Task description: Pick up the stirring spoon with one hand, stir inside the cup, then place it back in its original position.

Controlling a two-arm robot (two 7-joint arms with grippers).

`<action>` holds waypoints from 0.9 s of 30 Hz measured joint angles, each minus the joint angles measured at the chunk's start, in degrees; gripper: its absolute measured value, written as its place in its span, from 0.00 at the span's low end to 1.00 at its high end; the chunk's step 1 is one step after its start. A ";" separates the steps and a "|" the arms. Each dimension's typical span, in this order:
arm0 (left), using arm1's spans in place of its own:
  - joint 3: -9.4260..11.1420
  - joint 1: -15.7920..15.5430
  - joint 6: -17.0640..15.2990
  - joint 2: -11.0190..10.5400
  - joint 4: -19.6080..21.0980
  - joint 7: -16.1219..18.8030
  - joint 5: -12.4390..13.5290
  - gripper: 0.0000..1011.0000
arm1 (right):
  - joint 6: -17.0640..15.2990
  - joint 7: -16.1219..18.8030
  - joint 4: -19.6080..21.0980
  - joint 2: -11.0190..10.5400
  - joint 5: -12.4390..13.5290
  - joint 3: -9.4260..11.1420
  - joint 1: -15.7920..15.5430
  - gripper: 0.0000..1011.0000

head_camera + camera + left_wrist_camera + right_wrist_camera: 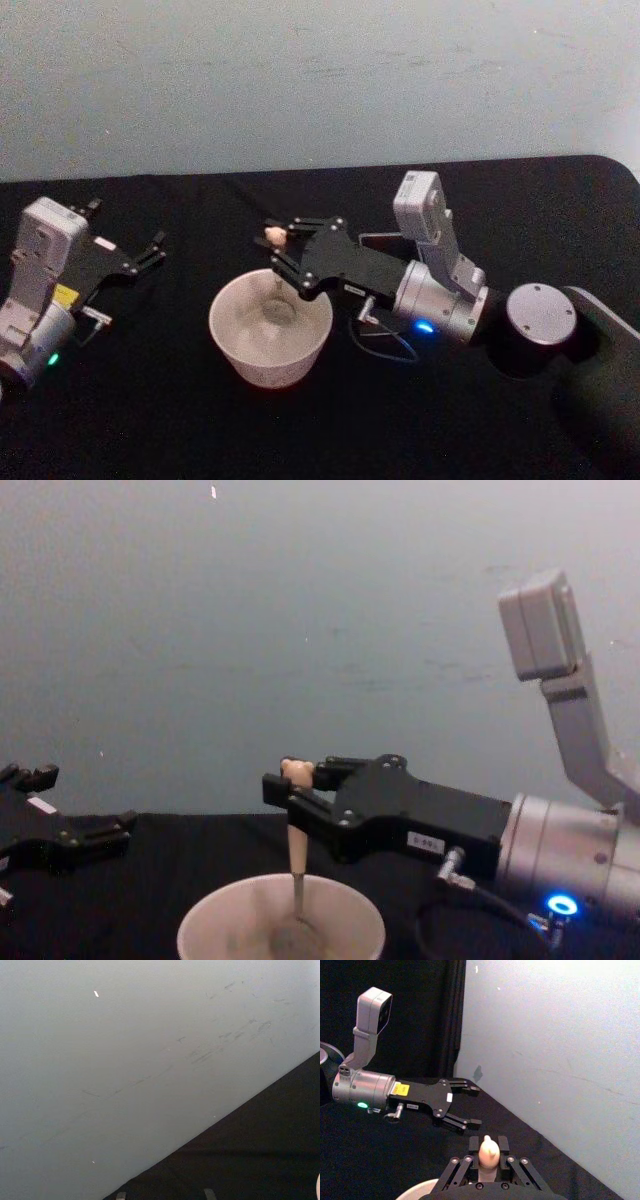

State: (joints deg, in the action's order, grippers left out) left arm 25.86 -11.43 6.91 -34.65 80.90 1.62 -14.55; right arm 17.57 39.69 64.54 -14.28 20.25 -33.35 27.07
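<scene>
The cream-white cup point(268, 345) stands on the black table in front of me. My right gripper point(276, 243) hovers over the cup's far rim, shut on the stirring spoon point(297, 855) just under its tiny bear head point(488, 1151). The spoon hangs upright, and its silver bowl point(276, 312) sits low inside the cup point(281, 925). My left gripper point(125, 230) rests open and empty at the far left, well away from the cup. A dark square holder point(378, 241) is mostly hidden behind the right arm.
A pale wall point(320, 80) rises right behind the black table's back edge. The right arm's wrist and cable point(385, 345) lie low to the right of the cup. Bare black cloth point(150, 420) stretches along the front.
</scene>
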 joint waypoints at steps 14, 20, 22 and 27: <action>0.00 0.00 0.00 0.00 0.00 0.00 0.00 0.99 | -1.94 0.04 6.78 -3.78 1.44 1.56 -3.98 0.21; 0.00 0.00 0.00 0.00 0.00 0.00 0.00 0.99 | -2.49 0.94 9.11 -4.78 2.29 1.24 -5.31 0.21; 0.00 0.00 0.00 0.00 0.00 0.00 0.00 0.99 | -2.61 1.20 9.43 -4.85 2.44 0.97 -5.46 0.21; 0.00 0.00 0.00 0.00 0.00 0.00 0.00 0.99 | -2.78 2.08 9.69 -4.63 2.59 -0.17 -5.45 0.21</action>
State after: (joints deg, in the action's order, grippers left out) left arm 25.86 -11.43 6.91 -34.65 80.90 1.62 -14.55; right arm 14.79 41.77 74.23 -18.92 22.84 -33.52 21.63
